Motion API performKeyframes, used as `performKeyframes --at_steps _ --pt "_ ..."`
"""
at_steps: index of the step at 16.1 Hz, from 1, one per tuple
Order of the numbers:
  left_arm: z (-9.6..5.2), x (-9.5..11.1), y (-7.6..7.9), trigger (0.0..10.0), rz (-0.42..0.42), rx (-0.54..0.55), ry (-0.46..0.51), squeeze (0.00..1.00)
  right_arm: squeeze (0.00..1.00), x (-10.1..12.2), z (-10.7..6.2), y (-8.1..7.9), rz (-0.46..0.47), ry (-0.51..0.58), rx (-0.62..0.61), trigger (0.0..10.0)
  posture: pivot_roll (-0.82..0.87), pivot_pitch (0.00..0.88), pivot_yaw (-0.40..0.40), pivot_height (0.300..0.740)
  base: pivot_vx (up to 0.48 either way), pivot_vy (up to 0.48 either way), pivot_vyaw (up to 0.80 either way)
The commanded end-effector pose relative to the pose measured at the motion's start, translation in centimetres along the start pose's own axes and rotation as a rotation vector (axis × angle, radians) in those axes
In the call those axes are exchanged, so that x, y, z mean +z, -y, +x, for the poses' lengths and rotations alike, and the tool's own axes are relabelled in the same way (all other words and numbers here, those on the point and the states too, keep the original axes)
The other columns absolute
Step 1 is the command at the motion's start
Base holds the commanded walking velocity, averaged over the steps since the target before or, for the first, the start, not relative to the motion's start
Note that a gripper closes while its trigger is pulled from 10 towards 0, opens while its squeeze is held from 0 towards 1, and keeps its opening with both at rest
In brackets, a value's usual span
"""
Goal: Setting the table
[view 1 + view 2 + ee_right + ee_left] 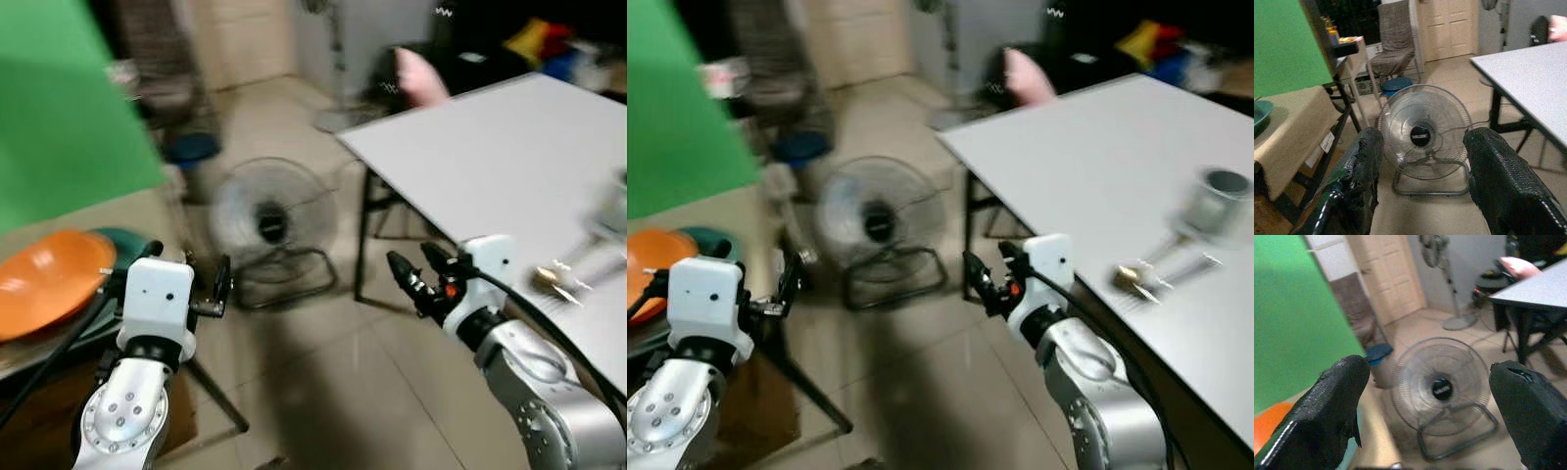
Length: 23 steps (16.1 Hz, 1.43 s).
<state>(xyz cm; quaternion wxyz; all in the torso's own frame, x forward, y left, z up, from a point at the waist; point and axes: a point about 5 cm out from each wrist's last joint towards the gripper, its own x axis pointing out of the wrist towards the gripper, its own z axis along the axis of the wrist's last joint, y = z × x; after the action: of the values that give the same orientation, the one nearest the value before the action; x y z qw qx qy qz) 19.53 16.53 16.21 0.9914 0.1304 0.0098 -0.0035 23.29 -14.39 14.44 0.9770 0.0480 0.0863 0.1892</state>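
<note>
**Both claws empty over the floor**

Left claw (186, 279) and right claw (416, 269) hang spread, gripping nothing, aimed at the fan (271, 223). A blurred fork (1161, 269) lies on the desk (490, 147), its long axis slanting toward the cup (1215, 201). Orange bowl (49, 279) sits left

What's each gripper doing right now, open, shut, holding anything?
Left gripper: open, empty, aimed toward the floor fan.
Right gripper: open, empty, beside the white table.

Fan (271, 223) between bowl (49, 279) and table (509, 157)
</note>
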Motion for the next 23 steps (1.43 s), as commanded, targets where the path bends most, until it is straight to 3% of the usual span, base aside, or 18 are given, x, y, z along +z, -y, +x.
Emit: performKeyframes --at_steps 1,11,15,17,21,23 --pt "0.0 -0.2 -0.4 10.0 0.02 0.019 -0.013 0.0 0.0 -0.1 0.2 -0.4 0.021 -0.003 0.021 10.0 -0.05 0.0 0.076 0.74 0.0 0.0 0.8" --pt "-0.6 0.0 -0.2 10.0 0.011 0.002 0.018 0.0 0.0 -0.2 0.4 -0.8 0.057 -0.005 0.049 10.0 -0.03 0.0 0.061 0.74 0.0 0.0 0.8" --pt "-0.9 0.1 -0.3 10.0 0.004 0.002 0.025 0.0 0.0 -0.1 1.3 -1.3 0.055 0.005 0.077 10.0 -0.01 0.0 0.051 0.74 0.0 0.0 0.8" --pt "-0.8 0.2 -0.5 10.0 0.001 0.0 0.028 0.0 0.0 0.0 2.2 -1.3 0.052 0.015 0.062 10.0 -0.01 0.0 0.052 0.74 0.124 0.0 0.0" --pt "-0.7 0.4 -1.4 10.0 0.013 0.005 0.037 0.0 0.0 0.6 3.3 -1.5 -0.07 0.013 0.065 10.0 0.0 0.0 0.05 0.74 0.296 0.0 0.0" --pt "-0.6 0.4 -1.6 10.0 0.017 0.005 0.036 0.0 0.0 0.5 3.5 -1.5 -0.039 -0.009 0.091 10.0 0.0 0.0 0.047 0.74 0.321 0.0 0.0"
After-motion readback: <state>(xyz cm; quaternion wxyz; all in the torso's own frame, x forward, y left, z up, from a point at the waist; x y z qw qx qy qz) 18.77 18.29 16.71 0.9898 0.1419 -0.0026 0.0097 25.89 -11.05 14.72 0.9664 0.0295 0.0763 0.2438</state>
